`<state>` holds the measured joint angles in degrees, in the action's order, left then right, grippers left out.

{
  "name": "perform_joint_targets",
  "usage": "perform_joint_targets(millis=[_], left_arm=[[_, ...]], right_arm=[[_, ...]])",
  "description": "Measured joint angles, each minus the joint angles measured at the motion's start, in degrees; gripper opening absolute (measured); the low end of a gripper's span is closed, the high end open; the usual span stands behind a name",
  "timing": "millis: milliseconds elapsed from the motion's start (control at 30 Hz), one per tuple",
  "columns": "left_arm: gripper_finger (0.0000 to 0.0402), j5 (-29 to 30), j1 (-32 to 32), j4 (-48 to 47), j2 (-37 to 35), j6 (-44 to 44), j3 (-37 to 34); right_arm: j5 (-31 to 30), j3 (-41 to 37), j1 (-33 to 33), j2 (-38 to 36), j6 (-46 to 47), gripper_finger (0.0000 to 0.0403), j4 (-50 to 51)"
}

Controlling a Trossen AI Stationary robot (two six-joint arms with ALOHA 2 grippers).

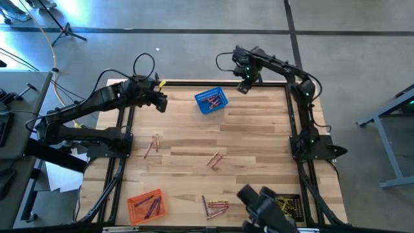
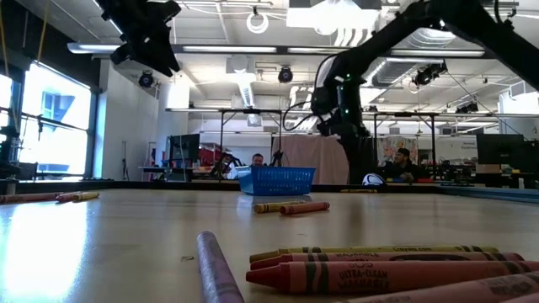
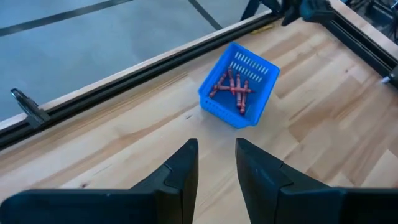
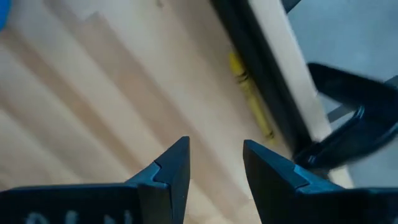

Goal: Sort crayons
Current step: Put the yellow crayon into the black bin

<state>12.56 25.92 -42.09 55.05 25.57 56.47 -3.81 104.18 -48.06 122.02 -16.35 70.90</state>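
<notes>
Crayons lie loose on the wooden table: a pair at the left (image 1: 153, 145), a pair in the middle (image 1: 215, 159) and a bunch near the front edge (image 1: 215, 207), which fills the low view's foreground (image 2: 379, 268). A yellow crayon (image 4: 249, 93) lies flat beside the far rail. My right gripper (image 4: 214, 165) hangs open above the table close to it, at the far edge (image 1: 244, 85), pointing down. My left gripper (image 3: 216, 165) is open and empty, raised over the far left (image 1: 158, 102) and facing the blue basket (image 3: 239, 84).
The blue basket (image 1: 211, 101) at the far middle holds red crayons (image 3: 231, 88). An orange basket (image 1: 145, 205) with purple crayons stands at the near left. A black basket (image 1: 288, 206) sits at the near right. A black clamp (image 4: 348, 124) grips the far rail.
</notes>
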Motion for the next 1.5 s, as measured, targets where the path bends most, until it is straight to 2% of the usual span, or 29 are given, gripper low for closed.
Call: perform_joint_targets(millis=[233, 800, 933, 1200, 1367, 1500], left_arm=[[0.0094, 1.2, 0.0, 0.0, 0.0, 2.8, 0.0], [0.0094, 3.1, 0.0, 0.0, 0.0, 4.9, 0.0], [0.0094, 3.1, 0.0, 0.0, 0.0, 5.8, 0.0], [0.0094, 3.1, -0.1, 0.0, 0.0, 5.9, 0.0], [0.0094, 3.1, -0.1, 0.0, 0.0, 5.9, 0.0], [0.0094, 3.1, -0.1, -0.1, 0.0, 5.8, 0.0]], right_arm=[[0.1, 5.7, -2.1, 6.6, -1.7, 0.0134, 0.5], [1.5, 5.6, -2.2, 8.2, -1.0, 0.0133, -1.5], [1.9, 5.6, -2.0, 8.8, 6.4, 0.0133, -1.8], [0.9, 5.6, -1.6, 9.0, 31.1, 0.0133, -3.7], [-2.1, 5.6, -1.1, 9.0, 40.8, 0.0133, -4.9], [-3.3, 5.6, -0.2, 9.0, 44.7, 0.0133, -5.7]])
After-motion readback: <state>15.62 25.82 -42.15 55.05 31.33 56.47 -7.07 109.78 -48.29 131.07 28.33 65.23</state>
